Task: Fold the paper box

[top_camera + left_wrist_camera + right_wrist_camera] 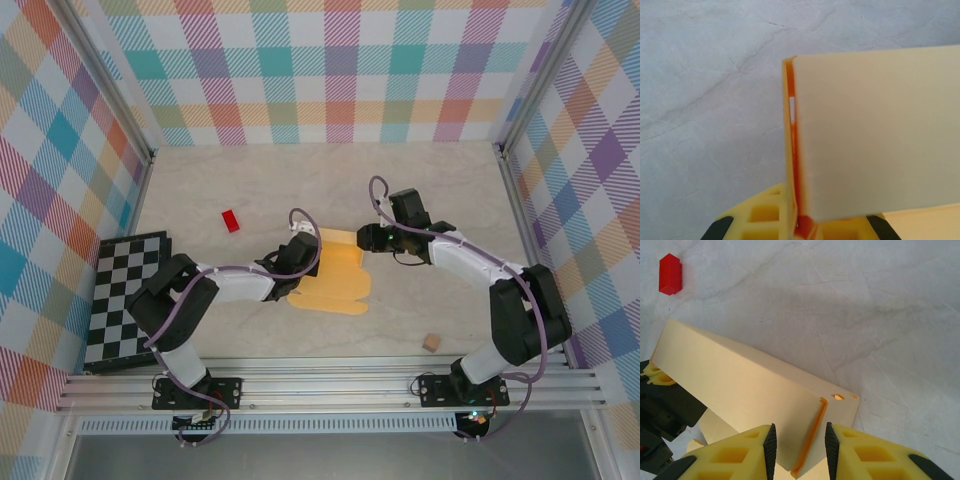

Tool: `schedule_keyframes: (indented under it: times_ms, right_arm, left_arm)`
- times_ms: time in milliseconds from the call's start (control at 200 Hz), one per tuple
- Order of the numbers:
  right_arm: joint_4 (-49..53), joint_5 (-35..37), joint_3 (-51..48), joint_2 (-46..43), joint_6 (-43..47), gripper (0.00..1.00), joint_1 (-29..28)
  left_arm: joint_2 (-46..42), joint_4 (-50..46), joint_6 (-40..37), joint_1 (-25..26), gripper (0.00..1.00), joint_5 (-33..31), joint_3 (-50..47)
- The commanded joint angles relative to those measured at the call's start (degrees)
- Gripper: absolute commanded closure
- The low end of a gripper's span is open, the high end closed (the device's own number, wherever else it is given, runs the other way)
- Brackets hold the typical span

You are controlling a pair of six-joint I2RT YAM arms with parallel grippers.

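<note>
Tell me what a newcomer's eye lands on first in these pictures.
First comes the yellow-orange paper box, half folded at mid-table, with one panel raised between the two arms. The left hand is shut on that panel's edge, while the right hand has its fingers either side of the panel's other end. After that, the small red block lies apart on the marbled table, up and left of the box.
</note>
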State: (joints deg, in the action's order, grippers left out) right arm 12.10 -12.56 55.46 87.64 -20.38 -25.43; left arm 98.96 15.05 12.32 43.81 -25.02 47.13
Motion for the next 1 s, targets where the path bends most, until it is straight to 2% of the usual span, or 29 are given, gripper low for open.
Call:
schedule_keyframes:
  times_ms: [0, 90, 265, 320, 405, 595, 700, 790, 995]
  right_arm:
    - [3.60, 0.15, 0.00, 0.52, -4.01, 0.63, 0.12]
    - [4.62, 0.93, -0.24, 0.17, -4.03, 0.61, 0.61]
    - [2.58, -3.29, 0.32, 1.49, -4.35, 0.63, 1.96]
    - [2.52, -3.60, 0.48, 2.19, -4.65, 0.65, 1.96]
    - [2.41, -4.12, 0.07, 3.25, -5.39, 0.74, 1.96]
    - [0.37, -4.70, -2.90, 4.64, -7.53, 0.77, 1.96]
    - [1.00, -2.76, -3.68, 4.02, -7.68, 0.78, 1.96]
    - [2.24, -0.79, -3.69, 3.36, -7.44, 0.78, 1.96]
    - [3.42, 1.61, -3.69, 2.58, -7.15, 0.78, 1.95]
  left_arm:
    - [1.17, 1.28, 0.07, 0.65, 1.00, -2.13, -0.24]
    - [1.28, 1.77, 0.34, 0.67, 1.00, -2.09, -0.77]
    - [0.98, 3.37, 0.25, 1.16, 1.00, -0.01, -2.12]
    - [0.78, 3.79, 0.30, 1.42, 1.00, 0.44, -2.51]
    - [0.80, 3.86, 0.42, 1.58, 1.00, 0.81, -2.70]
    - [1.75, 3.23, 0.19, 1.91, 1.00, 2.97, -2.38]
    - [0.86, 2.14, -0.31, 1.96, 0.90, 4.54, -2.40]
    - [-0.76, -0.95, -0.71, 1.69, 0.67, 5.96, -1.94]
    - [-7.93, -6.12, 0.82, 0.44, 0.51, 10.76, -2.86]
